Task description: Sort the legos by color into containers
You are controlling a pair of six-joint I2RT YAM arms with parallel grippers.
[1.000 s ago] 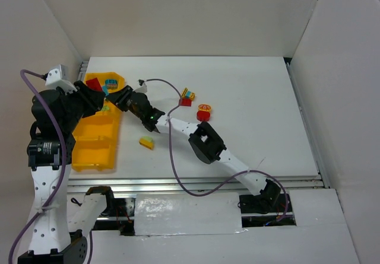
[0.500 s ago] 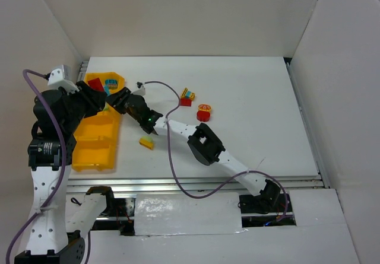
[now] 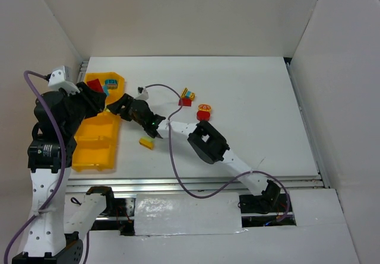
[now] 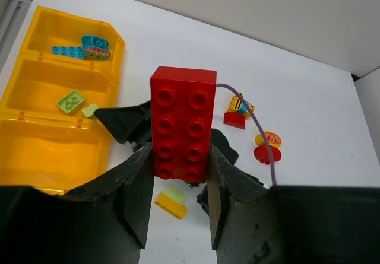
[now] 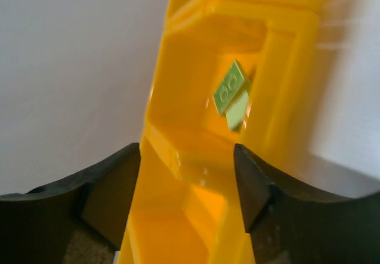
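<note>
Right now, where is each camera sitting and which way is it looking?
Top camera: up behind the robot, looking down at the table; left arm, right arm show.
Left wrist: on the left hand, looking past its red brick at the yellow tray; two fingers show.
Right wrist: on the right hand, looking down into the tray; its two fingers show.
Shared: both wrist views see the pale green brick in the tray.

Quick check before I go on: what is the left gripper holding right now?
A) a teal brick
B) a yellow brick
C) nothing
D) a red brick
D: the left wrist view shows the red brick clamped between the two fingers of the left gripper.
</note>
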